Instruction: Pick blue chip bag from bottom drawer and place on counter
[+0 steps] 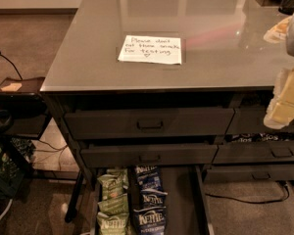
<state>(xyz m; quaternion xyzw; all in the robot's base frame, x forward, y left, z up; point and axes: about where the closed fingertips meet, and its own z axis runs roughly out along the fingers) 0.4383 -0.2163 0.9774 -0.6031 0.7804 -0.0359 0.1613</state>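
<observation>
The hand (286,99) hangs right, grip unclear; blue chip bag (149,220) down-left in bottom drawer (183,199)

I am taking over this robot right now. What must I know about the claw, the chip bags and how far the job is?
Claw: at the right edge of the view, by the counter's front edge, far from the bottom drawer; no blue bag seen in it.
Bottom drawer: pulled open. Blue chip bags lie in a row inside, green bags to their left.
Counter: carries a handwritten note; no blue bag on it.
Done: drawer open.
Left: grasp one blue bag, lift it, set it on the counter.
</observation>
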